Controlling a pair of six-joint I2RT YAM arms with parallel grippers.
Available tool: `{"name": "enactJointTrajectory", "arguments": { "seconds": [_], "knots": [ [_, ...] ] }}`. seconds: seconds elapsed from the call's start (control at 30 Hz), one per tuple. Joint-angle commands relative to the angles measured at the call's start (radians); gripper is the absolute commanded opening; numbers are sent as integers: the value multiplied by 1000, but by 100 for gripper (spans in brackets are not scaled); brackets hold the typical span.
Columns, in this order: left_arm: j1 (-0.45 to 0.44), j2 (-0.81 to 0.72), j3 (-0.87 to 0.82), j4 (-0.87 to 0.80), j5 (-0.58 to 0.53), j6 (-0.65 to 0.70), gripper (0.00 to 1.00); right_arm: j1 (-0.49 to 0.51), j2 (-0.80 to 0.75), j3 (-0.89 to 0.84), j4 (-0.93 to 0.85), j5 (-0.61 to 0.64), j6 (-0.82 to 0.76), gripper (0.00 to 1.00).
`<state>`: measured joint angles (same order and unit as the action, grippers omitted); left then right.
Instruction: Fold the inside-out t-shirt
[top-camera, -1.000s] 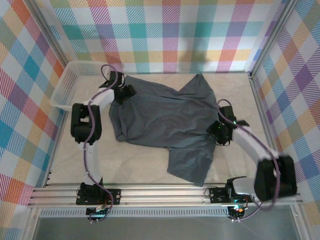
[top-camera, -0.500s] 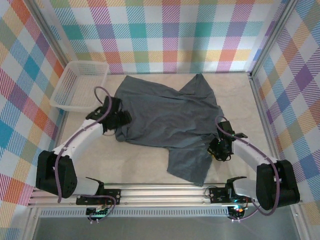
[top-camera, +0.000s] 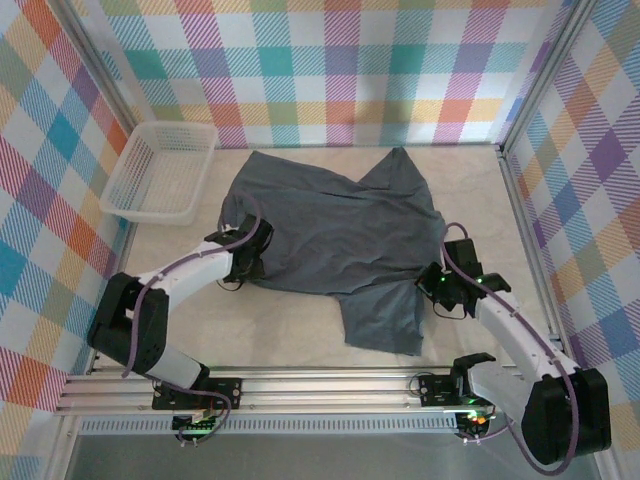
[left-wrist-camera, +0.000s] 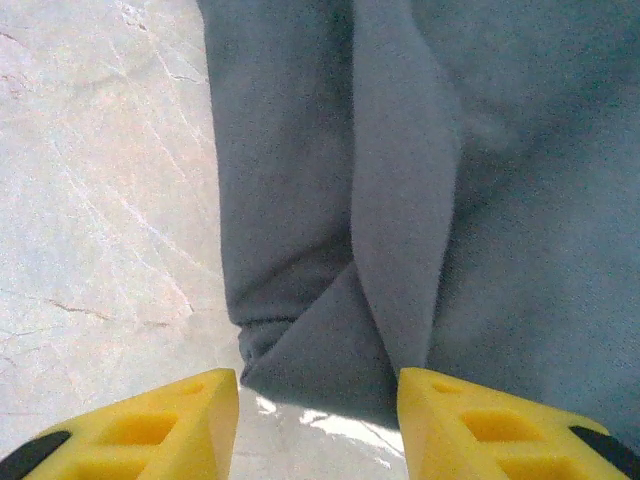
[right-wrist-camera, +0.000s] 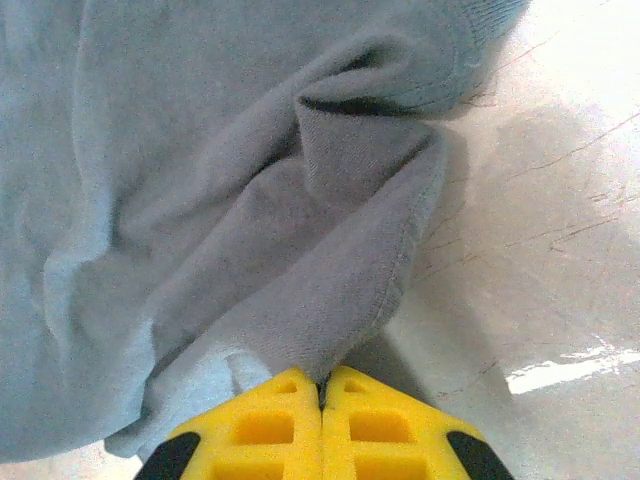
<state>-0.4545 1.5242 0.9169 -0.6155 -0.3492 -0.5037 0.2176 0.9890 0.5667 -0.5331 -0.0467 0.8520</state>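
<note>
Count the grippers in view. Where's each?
2: left gripper at the near-left corner of the t-shirt, jaws apart; right gripper at its right edge, shut on fabric.

L arm (top-camera: 180, 275) stretched low; L tool (left-wrist-camera: 318, 425) fingers apart at t-shirt (top-camera: 330, 230) near-left corner. R arm (top-camera: 512, 332) bent; R tool (right-wrist-camera: 322, 405) pinched tight on t-shirt's right edge.

Left gripper (left-wrist-camera: 318, 402) at a folded corner of the inside-out t-shirt (left-wrist-camera: 480, 200), jaws apart.
Two yellow fingers (left-wrist-camera: 165, 425) enter from the bottom edge with a wide gap between them. The blue-grey corner lies in that gap, just ahead of the tips; contact with the cloth cannot be told. A long lapped fold runs up the fabric from the corner. Pale veined counter (left-wrist-camera: 100, 200) shows on the left, with a bright glint below the cloth edge between the jaws.
</note>
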Motion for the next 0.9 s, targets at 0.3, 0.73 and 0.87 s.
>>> {"name": "enactJointTrajectory", "arguments": {
  "seconds": [0.3,0.73,0.87],
  "knots": [
    [21,121,36,142,50,44,36,2,8,33,-22,5,3,0],
    [71,-98,114,-67,-4,62,0,-23,-137,165,-220,157,76,0],
    [117,-269,149,-168,3,92,0,-58,-272,258,-360,285,89,0]
  ]
}}
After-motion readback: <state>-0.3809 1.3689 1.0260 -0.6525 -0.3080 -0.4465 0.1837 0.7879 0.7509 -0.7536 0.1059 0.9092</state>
